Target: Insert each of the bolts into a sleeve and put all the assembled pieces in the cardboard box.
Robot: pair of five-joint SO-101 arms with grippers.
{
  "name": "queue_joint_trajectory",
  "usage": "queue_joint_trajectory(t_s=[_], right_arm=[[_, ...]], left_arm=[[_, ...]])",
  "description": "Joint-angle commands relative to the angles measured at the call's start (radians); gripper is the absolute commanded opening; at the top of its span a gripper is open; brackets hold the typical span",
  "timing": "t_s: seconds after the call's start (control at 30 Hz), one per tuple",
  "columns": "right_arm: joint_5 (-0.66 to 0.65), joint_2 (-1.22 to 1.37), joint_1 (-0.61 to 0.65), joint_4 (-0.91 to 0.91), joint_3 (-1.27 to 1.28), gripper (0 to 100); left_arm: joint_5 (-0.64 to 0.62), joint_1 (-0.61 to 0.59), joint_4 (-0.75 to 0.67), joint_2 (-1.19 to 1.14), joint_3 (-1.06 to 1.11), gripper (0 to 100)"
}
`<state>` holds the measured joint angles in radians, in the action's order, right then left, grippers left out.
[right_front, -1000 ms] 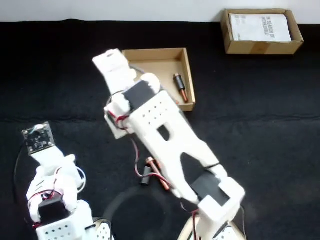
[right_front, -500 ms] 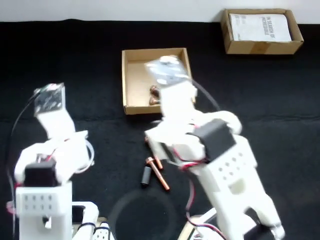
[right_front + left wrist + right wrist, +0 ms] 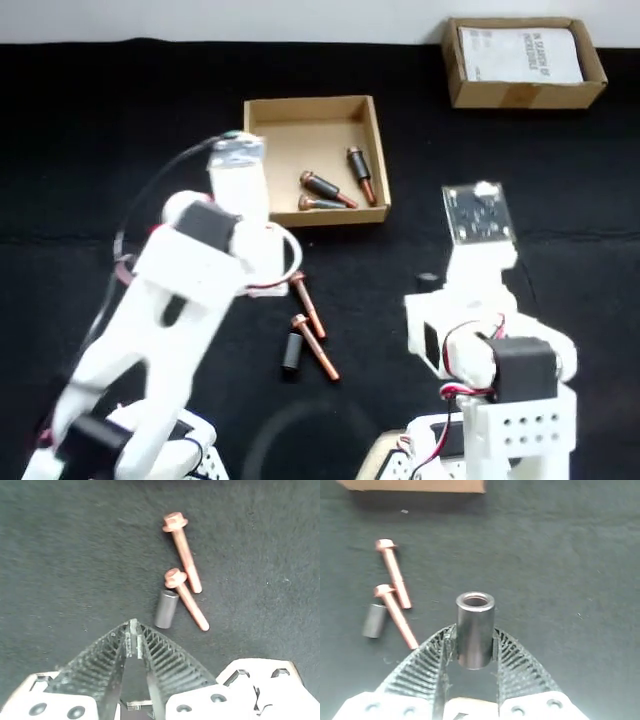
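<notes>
The right jaws clamp a sleeve (image 3: 475, 615), open end clear, presumably to take a bolt. The left jaws hang closed, holding nothing, above two loose bolts (image 3: 182, 550) and a spare sleeve (image 3: 166, 609) on the tabletop (image 3: 60, 555) near the cardboard box (image 3: 310, 101).
</notes>
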<state>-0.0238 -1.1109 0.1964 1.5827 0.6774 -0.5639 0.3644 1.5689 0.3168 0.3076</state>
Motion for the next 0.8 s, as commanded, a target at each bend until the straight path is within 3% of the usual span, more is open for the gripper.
queue_joint_trajectory(t_s=[0.0, 0.1, 0.3, 0.77], right_arm=[[-0.043, -0.101, -0.085, -0.045, 0.096, 0.7], [-0.071, -0.168, -0.120, -0.050, 0.147, 0.7], [-0.081, -0.262, -0.145, -0.050, 0.226, 0.7], [-0.112, -0.314, -0.147, -0.050, 0.249, 0.7]], left_arm=[[-0.069, 0.019, 0.002, -0.168, -0.119, 12], [-0.118, 0.015, 0.006, -0.298, -0.197, 18], [-0.146, 0.018, 0.000, -0.490, -0.315, 13], [-0.153, 0.018, 0.000, -0.871, -0.599, 13]])
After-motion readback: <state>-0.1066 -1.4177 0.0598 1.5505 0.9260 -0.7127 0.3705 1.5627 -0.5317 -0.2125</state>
